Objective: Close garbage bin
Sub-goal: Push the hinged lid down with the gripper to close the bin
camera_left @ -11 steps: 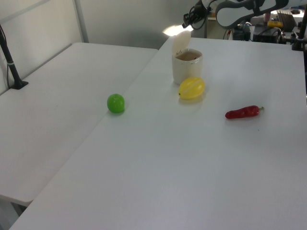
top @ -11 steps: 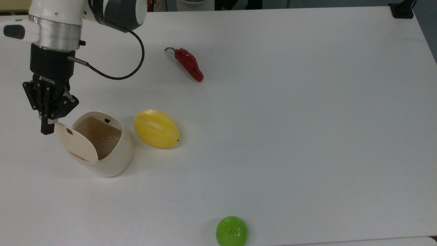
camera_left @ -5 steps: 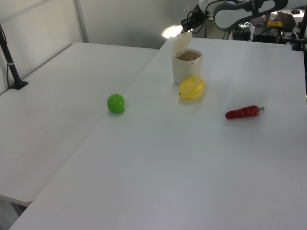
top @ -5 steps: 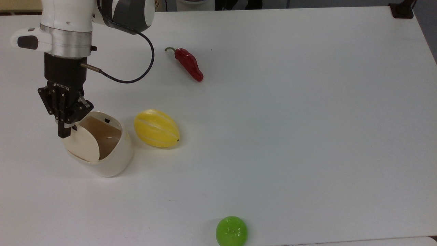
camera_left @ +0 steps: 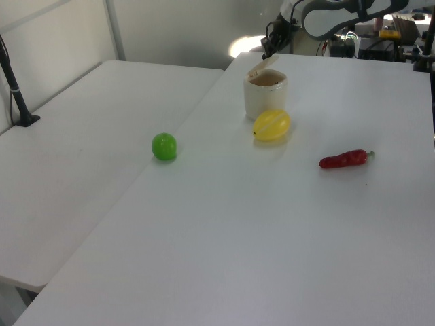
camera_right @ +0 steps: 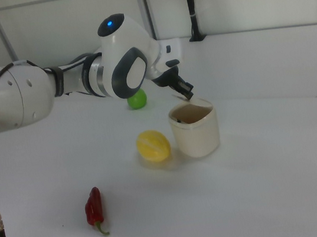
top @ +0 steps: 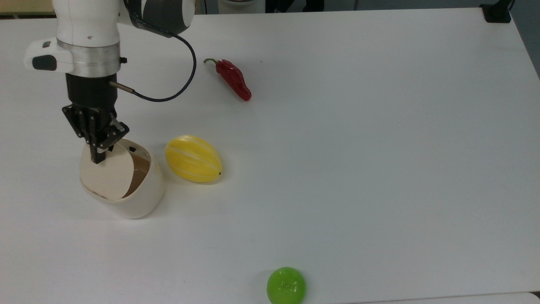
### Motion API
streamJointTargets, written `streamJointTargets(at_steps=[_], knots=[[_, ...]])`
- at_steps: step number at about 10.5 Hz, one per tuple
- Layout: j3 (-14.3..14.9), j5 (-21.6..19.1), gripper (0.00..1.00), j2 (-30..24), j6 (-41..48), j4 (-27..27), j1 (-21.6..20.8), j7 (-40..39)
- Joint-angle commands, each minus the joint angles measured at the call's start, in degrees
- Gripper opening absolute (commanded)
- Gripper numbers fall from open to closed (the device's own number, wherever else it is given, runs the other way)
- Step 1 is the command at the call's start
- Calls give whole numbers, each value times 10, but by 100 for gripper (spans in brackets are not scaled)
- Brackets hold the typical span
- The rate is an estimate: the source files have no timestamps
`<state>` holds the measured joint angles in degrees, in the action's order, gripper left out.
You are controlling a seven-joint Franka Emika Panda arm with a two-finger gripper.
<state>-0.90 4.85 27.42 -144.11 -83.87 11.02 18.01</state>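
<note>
Garbage bin (top: 139, 198) lid (top: 107, 176) tilted, partly hidden under end effector (top: 98, 157).

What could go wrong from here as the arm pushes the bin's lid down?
1. The gripper presses near one edge of the lid, which is partly lowered and tilted; it might slip off before the lid seats.
2. The garbage bin stands free on the table, so an off-centre push could tip or slide it.
3. The yellow melon lies close beside the bin; a shifted bin could knock it rolling.
</note>
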Motion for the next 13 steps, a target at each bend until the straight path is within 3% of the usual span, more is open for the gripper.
streamJointTargets(at_steps=[1, 5, 13], knots=[[4, -12, 0, -16, 62, -5, -20, 6], [5, -5, 0, -14, 106, -9, -30, 24], [10, 13, 0, -5, 106, -11, -27, 25]])
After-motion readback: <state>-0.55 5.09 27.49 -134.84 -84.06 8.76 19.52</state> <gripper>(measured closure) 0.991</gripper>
